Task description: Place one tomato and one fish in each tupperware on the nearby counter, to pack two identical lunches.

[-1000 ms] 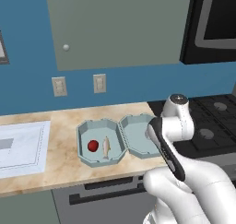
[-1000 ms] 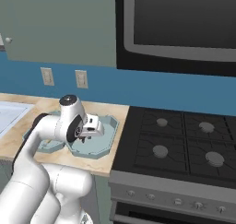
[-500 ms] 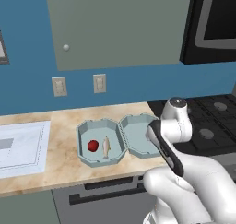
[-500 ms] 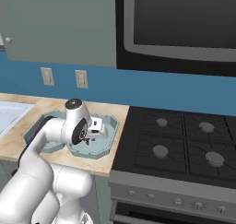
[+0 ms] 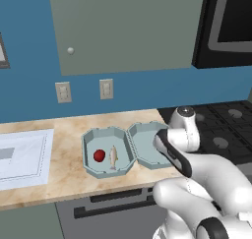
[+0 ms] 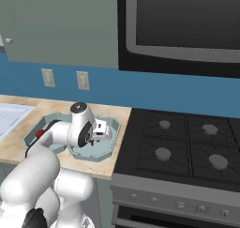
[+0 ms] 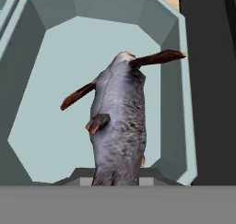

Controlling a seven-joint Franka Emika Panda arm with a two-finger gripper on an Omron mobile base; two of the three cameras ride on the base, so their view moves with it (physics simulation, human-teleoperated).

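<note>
- Step in hand: the gripper [image 6: 96, 137], clenched on a grey fish [image 7: 119, 126], hangs over the empty tupperware [image 5: 147, 145] by the counter's [image 5: 64, 159] stove-side edge.
- The other tupperware [image 5: 108, 152] holds a tomato [image 5: 99, 155] and a pale fish [image 5: 113, 156].
- Next: release the fish inside the rim; a tomato is still owed there.
- Since the earlier frame, the hand has sunk lower over the container.

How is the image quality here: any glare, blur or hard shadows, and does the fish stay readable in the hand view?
Left base view: flat, even rendered light, no glare; the small red tomato and slim pale tan fish sit sharp in the left teal-grey octagonal container. Right base view: crisp, only soft shading. Hand view: the grey fish looms close, its texture coarse, its lower end cut off.
</note>
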